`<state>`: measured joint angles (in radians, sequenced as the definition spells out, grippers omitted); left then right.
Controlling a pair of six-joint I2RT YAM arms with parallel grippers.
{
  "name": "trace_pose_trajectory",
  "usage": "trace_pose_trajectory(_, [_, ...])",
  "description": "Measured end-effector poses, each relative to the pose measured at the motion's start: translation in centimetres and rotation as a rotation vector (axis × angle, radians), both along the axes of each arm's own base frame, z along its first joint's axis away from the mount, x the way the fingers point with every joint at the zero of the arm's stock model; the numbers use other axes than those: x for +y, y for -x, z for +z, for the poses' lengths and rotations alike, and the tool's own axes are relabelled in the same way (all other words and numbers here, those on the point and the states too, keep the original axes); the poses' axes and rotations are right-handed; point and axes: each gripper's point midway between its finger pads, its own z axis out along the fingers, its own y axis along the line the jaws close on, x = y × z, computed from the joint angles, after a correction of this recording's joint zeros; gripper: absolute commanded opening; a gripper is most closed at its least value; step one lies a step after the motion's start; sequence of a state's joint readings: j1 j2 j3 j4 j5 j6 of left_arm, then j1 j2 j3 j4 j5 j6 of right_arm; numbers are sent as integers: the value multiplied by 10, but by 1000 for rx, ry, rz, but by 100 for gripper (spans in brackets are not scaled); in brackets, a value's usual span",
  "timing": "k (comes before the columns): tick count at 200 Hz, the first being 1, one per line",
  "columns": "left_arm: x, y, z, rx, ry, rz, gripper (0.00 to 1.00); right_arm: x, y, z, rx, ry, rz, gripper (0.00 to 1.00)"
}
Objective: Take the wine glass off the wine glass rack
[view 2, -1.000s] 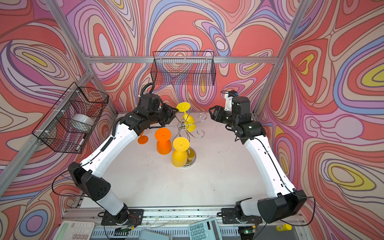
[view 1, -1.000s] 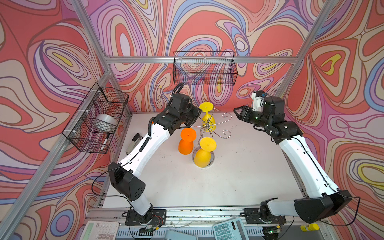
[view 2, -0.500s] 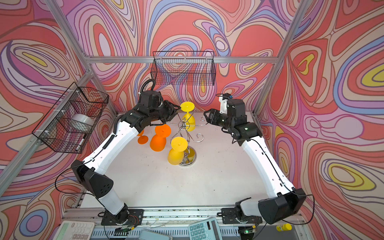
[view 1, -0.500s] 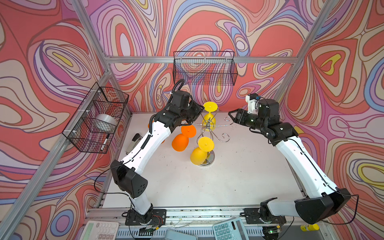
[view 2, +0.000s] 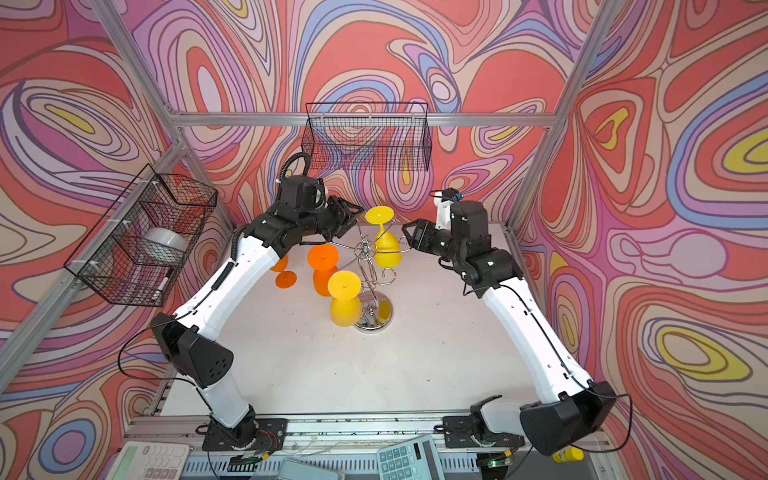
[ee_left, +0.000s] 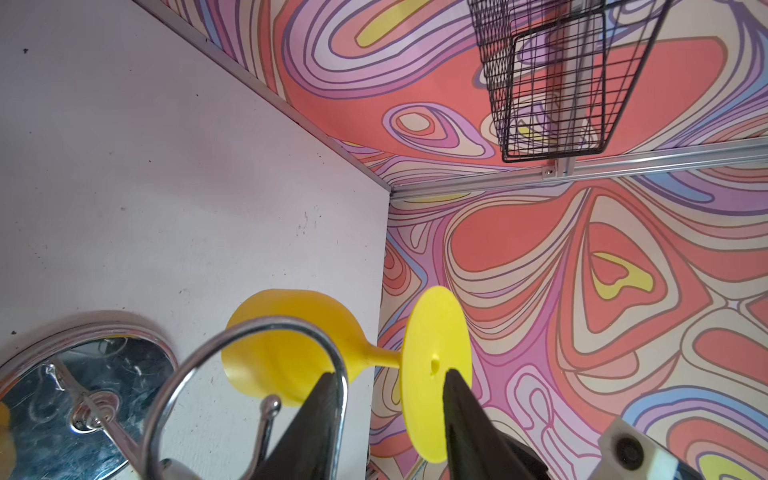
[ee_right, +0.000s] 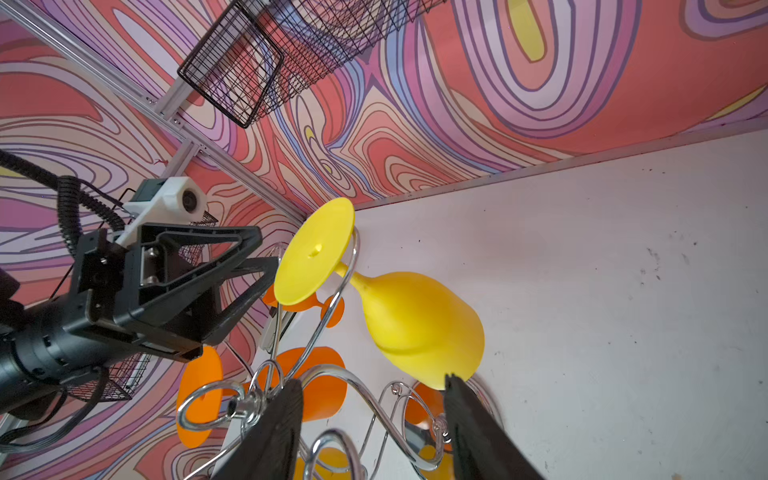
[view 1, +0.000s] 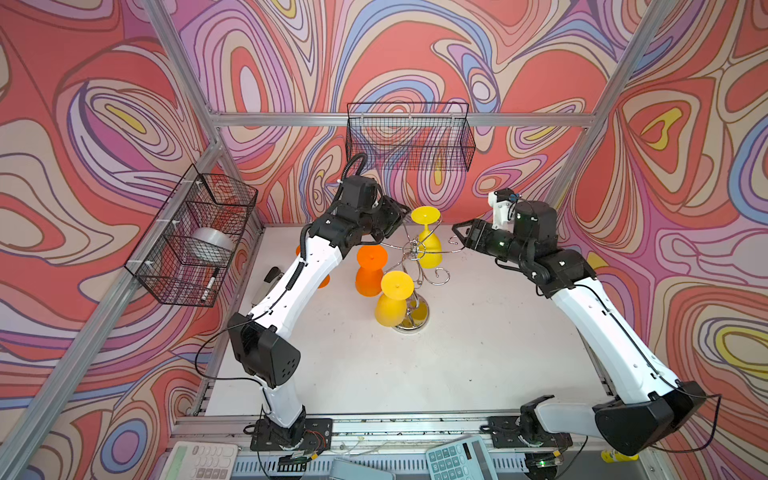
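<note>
Left wrist view is taken first: the left gripper (ee_left: 390,374) is seen with its jaws parted and nothing held, and just ahead of the fingertips the far yellow wine glass (ee_left: 286,349) is hung upside down on the wine glass rack (view 1: 410,326) — foot up, bowl down, long axis roughly upright. The gap between these jaws is laid along that axis, not across it, with the stem ahead of the gap and the flat foot in line with one finger; the foot, rather than the stem, is judged the likelier hold. An orange glass (view 1: 370,270) and a second yellow glass (view 1: 392,299) are hung on other hooks. To the right, the right gripper (view 1: 458,233) is held just beside the rack — jaws also apart and empty, the bowl's rim near one finger. The left gripper is judged the nearer.
</note>
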<state>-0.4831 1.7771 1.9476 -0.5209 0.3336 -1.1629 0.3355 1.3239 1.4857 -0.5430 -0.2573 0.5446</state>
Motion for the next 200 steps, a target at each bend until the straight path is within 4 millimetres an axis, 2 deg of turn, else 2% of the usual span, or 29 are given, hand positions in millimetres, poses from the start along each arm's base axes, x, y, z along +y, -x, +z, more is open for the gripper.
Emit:
trace_pose_trajectory(57, [-1, -2, 5, -24, -6, -39, 67, -5, -5, 4, -21, 6, -48, 58])
trace_pose_trajectory(91, [11, -8, 4, -28, -19, -35, 73, -11, -12, 8, -35, 30, -88, 58])
trace_pose_trajectory(131, [30, -14, 8, -35, -9, -21, 72, -17, -20, 7, -41, 65, -125, 58])
trace_pose_trajectory(161, [32, -13, 15, -48, 3, -39, 67, -20, -23, 3, -37, 86, -142, 58])
trace_pose_trajectory(179, [29, -10, 27, -76, 15, -63, 65, -21, -25, 0, -32, 96, -151, 58])
trace_pose_trajectory(200, [27, -5, 53, -136, 29, -89, 62, -22, -26, -2, -30, 103, -157, 57])
